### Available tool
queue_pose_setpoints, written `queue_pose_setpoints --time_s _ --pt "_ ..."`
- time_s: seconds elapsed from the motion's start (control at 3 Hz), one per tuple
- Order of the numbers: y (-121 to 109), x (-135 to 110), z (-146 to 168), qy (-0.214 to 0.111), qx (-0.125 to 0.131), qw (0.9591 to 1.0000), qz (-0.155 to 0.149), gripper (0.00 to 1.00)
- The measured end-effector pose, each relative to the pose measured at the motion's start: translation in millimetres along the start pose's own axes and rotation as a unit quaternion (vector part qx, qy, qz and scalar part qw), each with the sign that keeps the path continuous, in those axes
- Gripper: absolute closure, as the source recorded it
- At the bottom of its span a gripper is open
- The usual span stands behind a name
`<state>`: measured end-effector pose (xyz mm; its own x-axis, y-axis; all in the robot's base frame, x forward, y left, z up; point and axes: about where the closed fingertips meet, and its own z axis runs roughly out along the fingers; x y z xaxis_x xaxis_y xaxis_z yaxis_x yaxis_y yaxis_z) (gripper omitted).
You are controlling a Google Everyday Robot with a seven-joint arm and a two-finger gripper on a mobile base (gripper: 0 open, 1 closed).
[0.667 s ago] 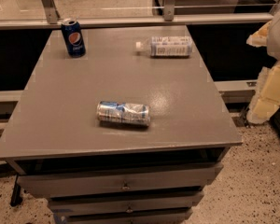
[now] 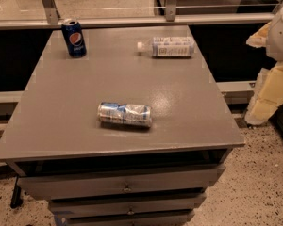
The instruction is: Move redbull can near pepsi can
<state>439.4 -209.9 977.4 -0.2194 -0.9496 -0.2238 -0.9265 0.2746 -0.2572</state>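
The redbull can (image 2: 125,115) lies on its side at the table's (image 2: 61,126) front middle, unmoved from a moment ago, so the task is unstarted. Open top leads to the upright pepsi can (image 2: 74,37) by the far left edge; a bottle (image 2: 167,46) lies far right. The gripper is at the right edge of view, open.
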Motion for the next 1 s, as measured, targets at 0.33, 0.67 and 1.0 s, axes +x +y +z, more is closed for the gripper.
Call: queue_pose_setpoints --time_s 0.33,0.67,1.0 --pt "10 -32 22 -0.030 -0.014 0.9994 0.004 0.00" --pt "18 -55 38 -0.051 -0.025 0.9984 0.005 0.00" --pt "33 -100 77 -0.100 -0.044 0.9940 0.001 0.00"
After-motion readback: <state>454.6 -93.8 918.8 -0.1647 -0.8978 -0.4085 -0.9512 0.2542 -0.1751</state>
